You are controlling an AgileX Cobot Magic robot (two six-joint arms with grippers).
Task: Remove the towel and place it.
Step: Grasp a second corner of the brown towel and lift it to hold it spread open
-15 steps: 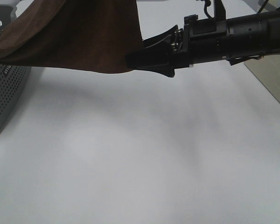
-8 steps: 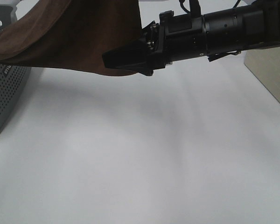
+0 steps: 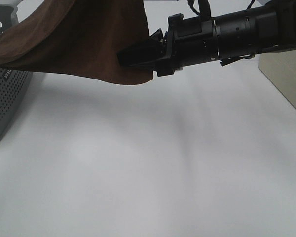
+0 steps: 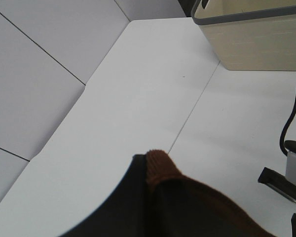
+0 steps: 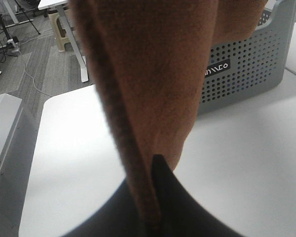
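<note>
Dark reddish-brown terry towel [image 3: 84, 39] hangs above the white table [image 3: 148, 163] at eleven o'clock in the high view, its end reaching over the grey perforated plastic basket [image 3: 5, 94] at nine o'clock, whose inside is hidden. The right gripper [image 3: 130, 58] pinches the towel's lower hem and the left gripper [image 4: 149, 180] pinches a corner.

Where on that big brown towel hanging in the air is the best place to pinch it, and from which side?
Its hemmed edge at the low hanging corner, approached sideways from the right. The towel hangs clear of the table, so that edge is exposed; the right gripper is shut on it there, the left gripper on another edge.
</note>
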